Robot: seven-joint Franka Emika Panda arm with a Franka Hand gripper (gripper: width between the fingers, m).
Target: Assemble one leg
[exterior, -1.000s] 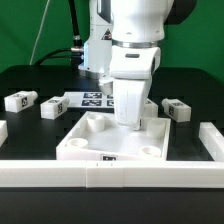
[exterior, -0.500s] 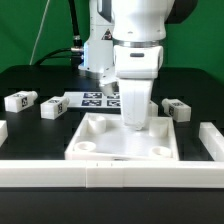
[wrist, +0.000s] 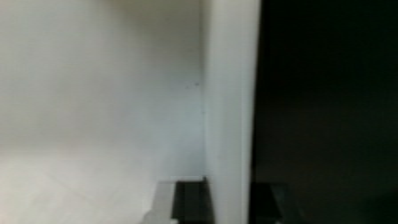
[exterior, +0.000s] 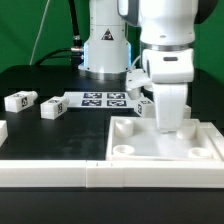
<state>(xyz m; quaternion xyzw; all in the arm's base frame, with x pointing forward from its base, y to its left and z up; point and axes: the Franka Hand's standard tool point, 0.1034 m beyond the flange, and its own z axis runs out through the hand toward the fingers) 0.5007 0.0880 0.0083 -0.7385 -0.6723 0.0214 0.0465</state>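
Exterior view, end effector [exterior: 168, 129] at panel [exterior: 135, 151], legs [exterior: 19, 101] well apart

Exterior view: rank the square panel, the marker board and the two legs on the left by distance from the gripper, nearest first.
1. square panel: on the view's right, directly under the gripper.
2. marker board: centre, further back on the table.
3. inner leg: on the view's left.
4. outer leg: far left, near the edge.
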